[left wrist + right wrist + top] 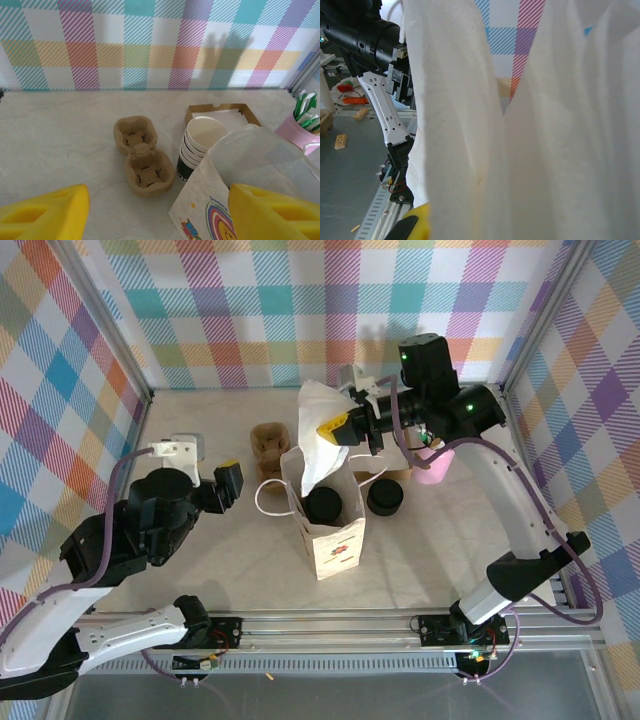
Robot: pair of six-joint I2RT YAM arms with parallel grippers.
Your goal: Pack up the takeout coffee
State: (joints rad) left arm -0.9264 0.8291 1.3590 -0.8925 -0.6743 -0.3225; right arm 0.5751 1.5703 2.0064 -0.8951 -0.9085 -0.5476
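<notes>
L gripper [228,485] hovered over the counter [200,570] at left, jaws wide, nothing btwn them. Just right of it lay a brown cup carrier [268,445]; in the left wrist view a stack of lidless cups [202,145] stood beside it. Centre: the paper bag [335,545] stood open-topped w/ the takeout coffee [322,505] inside it, upright, long axis vertical, black lid facing up. A stack of black lids [385,497] sat on the counter just right of the bag. R gripper [345,428] hung over the bag's far side, jaws pinched on a white napkin [320,410] draping toward the bag mouth. Pink cup [432,470] stood farther right.
</notes>
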